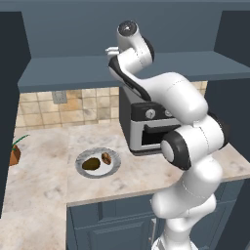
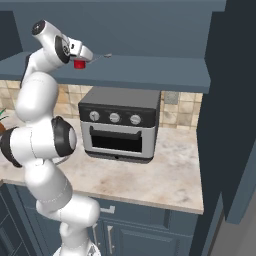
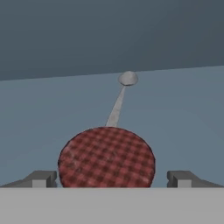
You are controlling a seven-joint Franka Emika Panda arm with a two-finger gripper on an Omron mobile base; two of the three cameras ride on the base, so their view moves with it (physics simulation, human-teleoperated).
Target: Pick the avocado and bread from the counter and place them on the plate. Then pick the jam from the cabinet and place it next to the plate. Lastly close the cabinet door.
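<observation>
Cabinet shelf, jam between spread gripper

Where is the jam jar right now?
The jam jar sits in the upper cabinet between the open gripper's fingertips in the hand view; the right base view shows its red lid under the hand, above the toaster oven.

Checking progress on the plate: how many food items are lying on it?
2: the avocado on the left of the plate, the bread beside it on the right.

A dark toaster oven stands on the marble counter against the tiled wall; a potted plant sits far left.
</observation>
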